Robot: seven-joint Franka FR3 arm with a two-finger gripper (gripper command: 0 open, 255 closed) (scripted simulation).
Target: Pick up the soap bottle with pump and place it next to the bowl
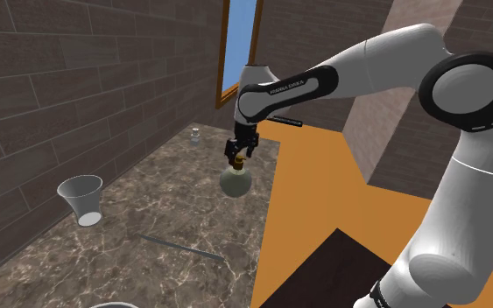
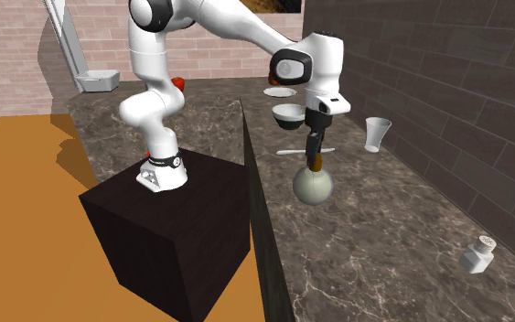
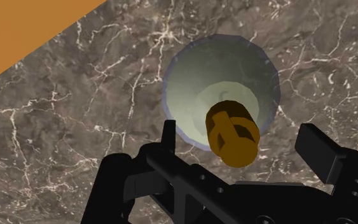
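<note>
The soap bottle (image 1: 235, 182) has a round pale-green body and an orange pump top (image 3: 233, 130). It stands upright on the dark marble counter (image 1: 174, 210), near the edge. My black gripper (image 1: 238, 156) hangs straight over it, open. Its fingers (image 3: 320, 153) stand apart on either side of the pump without touching it. In the second exterior view the gripper (image 2: 315, 151) points down at the bottle (image 2: 313, 187). The dark bowl (image 2: 288, 113) sits further along the counter behind the bottle, towards the arm's base side.
A white cup (image 1: 81, 199) stands by the brick wall and a small shaker (image 1: 196, 135) at the far end. A thin grey utensil (image 1: 183, 248) lies on the counter. A plate (image 2: 281, 92) lies beyond the bowl. The dark stand (image 2: 168, 229) adjoins the counter's edge.
</note>
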